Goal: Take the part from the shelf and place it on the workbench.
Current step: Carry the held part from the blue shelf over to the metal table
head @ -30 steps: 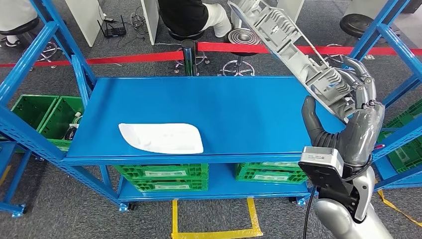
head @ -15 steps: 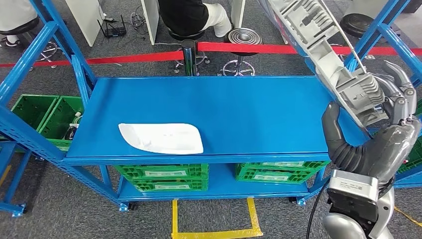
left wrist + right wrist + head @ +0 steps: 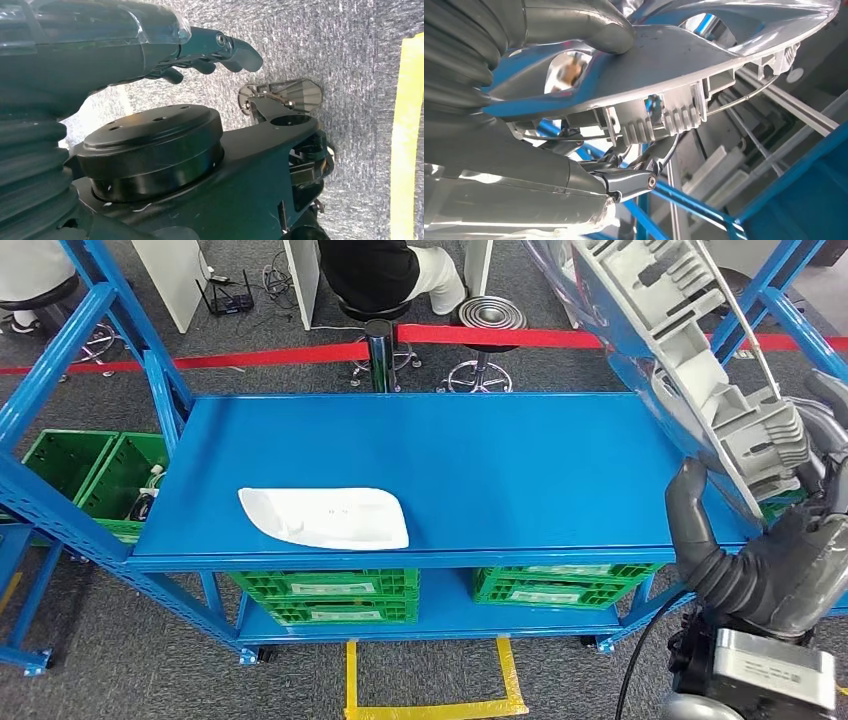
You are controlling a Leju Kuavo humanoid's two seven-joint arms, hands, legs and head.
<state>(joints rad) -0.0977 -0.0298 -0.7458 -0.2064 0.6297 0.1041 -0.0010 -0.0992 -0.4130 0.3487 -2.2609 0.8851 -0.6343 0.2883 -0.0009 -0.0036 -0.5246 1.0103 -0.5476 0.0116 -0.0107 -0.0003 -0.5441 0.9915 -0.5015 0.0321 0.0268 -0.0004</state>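
My right hand (image 3: 770, 550) grips the lower rim of a round grey plastic wheel cover, which slants up and away over the right end of the blue workbench (image 3: 480, 455). In the right wrist view the thumb (image 3: 579, 25) presses on the part (image 3: 674, 60) while the fingers curl under it. A flat white part (image 3: 325, 517) lies on the bench near its front left. My left hand (image 3: 205, 45) hangs over the grey carpet with nothing in it.
Green crates (image 3: 330, 595) sit under the bench, with more green bins (image 3: 90, 475) at the left. Blue shelf uprights (image 3: 790, 300) stand at the right. Beyond the bench are red barrier tape (image 3: 280, 355) and a seated person (image 3: 375, 270). Yellow floor tape (image 3: 430, 708) marks the front.
My right hand has moved right and nearer to me with the grey part, which now stands steeper. The white part has stayed where it was.
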